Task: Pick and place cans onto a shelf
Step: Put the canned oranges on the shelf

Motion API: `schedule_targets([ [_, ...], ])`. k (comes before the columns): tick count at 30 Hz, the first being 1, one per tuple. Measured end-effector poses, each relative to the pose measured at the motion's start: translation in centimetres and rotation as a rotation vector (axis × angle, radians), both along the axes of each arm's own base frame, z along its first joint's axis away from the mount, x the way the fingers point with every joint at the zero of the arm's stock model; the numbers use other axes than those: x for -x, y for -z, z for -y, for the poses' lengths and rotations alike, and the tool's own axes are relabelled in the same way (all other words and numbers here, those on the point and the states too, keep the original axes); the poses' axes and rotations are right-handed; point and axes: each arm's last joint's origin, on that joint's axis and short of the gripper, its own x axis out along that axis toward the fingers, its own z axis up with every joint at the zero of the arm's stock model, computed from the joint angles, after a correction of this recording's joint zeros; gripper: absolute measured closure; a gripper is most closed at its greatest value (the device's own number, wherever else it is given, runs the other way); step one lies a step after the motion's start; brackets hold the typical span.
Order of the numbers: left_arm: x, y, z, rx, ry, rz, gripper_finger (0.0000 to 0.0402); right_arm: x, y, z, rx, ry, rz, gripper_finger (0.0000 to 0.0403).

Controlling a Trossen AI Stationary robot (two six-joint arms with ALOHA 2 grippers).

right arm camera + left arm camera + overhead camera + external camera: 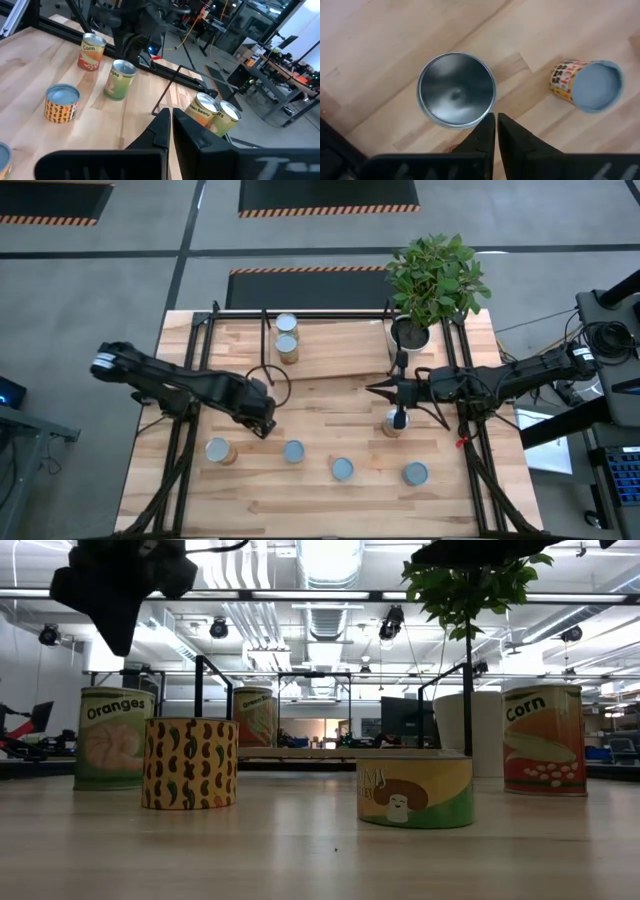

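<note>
Seven cans show from above, all upright with the long axis vertical and round lids facing up. Two cans [286,337] stand touching each other on the shelf [330,345] at the table's far side, on its light board. Four sit in a loose row near the front: a tan-sided can [218,450] at left, then cans [293,451], [342,469], [415,473] going right. One more can [394,424] stands mid-right, partly under the right gripper [383,391]. Left gripper [264,423] hangs over the table left of centre, fingers [485,135] pressed together, pinching nothing; below it are a silver-lidded can [456,89] and a patterned can [587,83]. Right gripper's fingers [161,127] are also pressed together and empty. A plant pot [411,333] is at the far right corner.
</note>
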Motion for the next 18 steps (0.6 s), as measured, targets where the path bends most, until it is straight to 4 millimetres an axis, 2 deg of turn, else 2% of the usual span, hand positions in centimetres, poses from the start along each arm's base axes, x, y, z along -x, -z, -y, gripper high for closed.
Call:
schedule_targets([
  [6,-0.01,0.47,-0.06,-0.016,-0.059,-0.041,0.0337,0.01,0.03,0.0,0.009,-0.002,-0.005,0.0394],
  [18,0.24,0.96,-0.43,-0.121,-0.12,-0.049,0.0113,0.03,0.12,0.01,0.021,-0.004,-0.015,0.0394],
])
